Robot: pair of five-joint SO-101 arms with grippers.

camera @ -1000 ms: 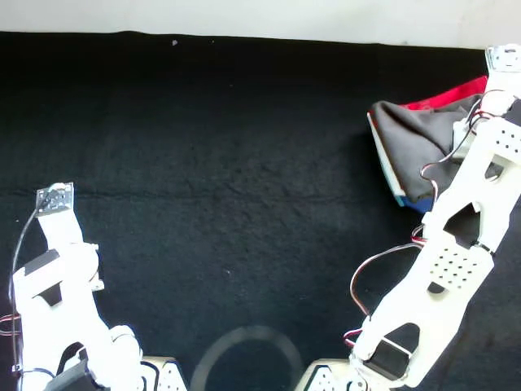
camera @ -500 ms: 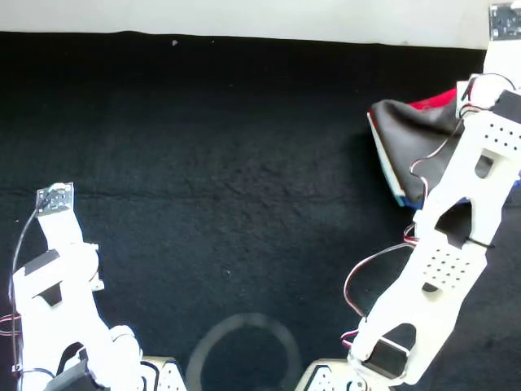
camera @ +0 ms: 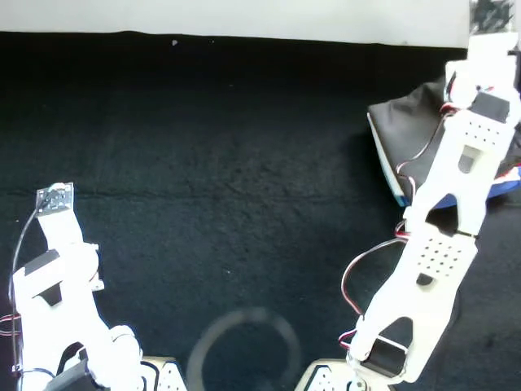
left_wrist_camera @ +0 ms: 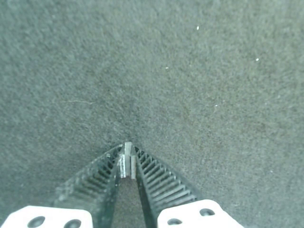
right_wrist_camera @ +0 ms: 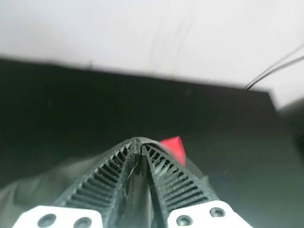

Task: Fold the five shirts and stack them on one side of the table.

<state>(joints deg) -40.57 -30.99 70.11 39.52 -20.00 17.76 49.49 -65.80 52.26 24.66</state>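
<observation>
stretching out long and nearly straight, the right arm (camera: 444,236) reaches to the far right corner of the black table (camera: 228,147). its right gripper (right_wrist_camera: 135,142) is pinched together on a fold of the dark grey shirt (camera: 403,134), which tops the shirt stack with a red shirt (right_wrist_camera: 173,145) beneath. the left arm (camera: 61,277) sits folded near the front left, its left gripper (left_wrist_camera: 127,156) closed with tips meeting just above bare cloth.

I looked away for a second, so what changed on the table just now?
The right arm swung toward the far edge of the table, across the stack of shirts, hiding its red edge from the high view; its pincer is shut. The left arm stayed put, but the stack's top grey shirt was drawn toward the far edge, over the red edge.
</observation>
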